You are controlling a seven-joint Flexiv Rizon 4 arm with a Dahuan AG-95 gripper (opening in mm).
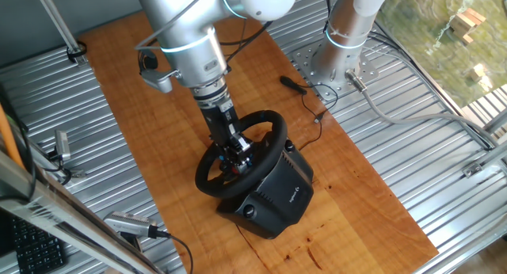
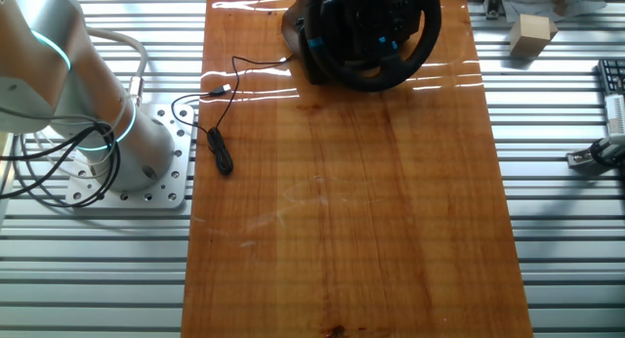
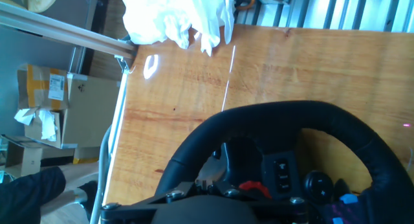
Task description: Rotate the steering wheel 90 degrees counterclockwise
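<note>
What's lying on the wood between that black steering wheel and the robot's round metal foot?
A bundled black cable, seen in both fixed views, between the steering wheel and arm base.

One fixed view: high, angled down, set on the housing side of the steering wheel (image 1: 242, 151), moderately near. Wheel near centre frame; arm base plate (image 1: 331, 64) behind it, upper right.

The other fixed view: near-overhead, farther off, facing the opposite way. Steering wheel (image 2: 376, 35) cropped at top edge; long bare stretch of wooden surface (image 2: 371, 201) below it; base plate (image 2: 146, 177) left of it.

Hand view: very close, looking down over the steering wheel (image 3: 278, 130) rim toward the surface's (image 3: 194, 88) far edge; white cloth (image 3: 174, 17) beyond the wheel.

Shared: all three catch wheel and surface; both fixed views share the bundled black cable.
</note>
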